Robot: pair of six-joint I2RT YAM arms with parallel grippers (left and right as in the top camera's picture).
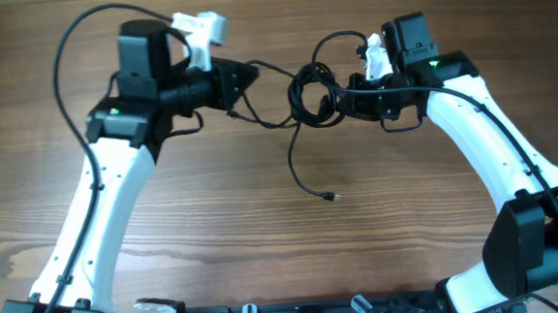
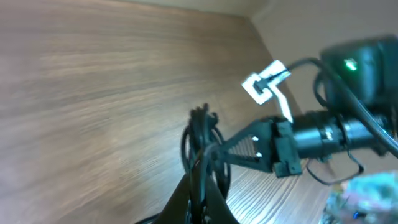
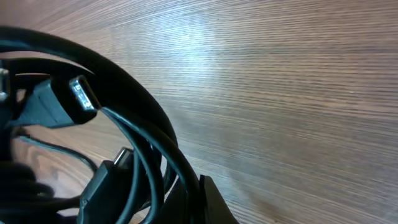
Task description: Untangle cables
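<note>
Overhead shows brown wood-grain table [image 1: 266,254] beneath looped black cables [image 1: 305,80].

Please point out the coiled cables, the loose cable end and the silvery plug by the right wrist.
coiled cables [image 1: 298,97]: overhead view, the loops' left side.
loose cable end [image 1: 331,196]: overhead view, its small plug.
silvery plug [image 3: 83,93]: right wrist view, its metal face.

overhead looks straight down on the table [image 1: 216,238]; the right wrist view sits low and close, the left higher up, seemingly sharing the cables [image 1: 309,94].
</note>
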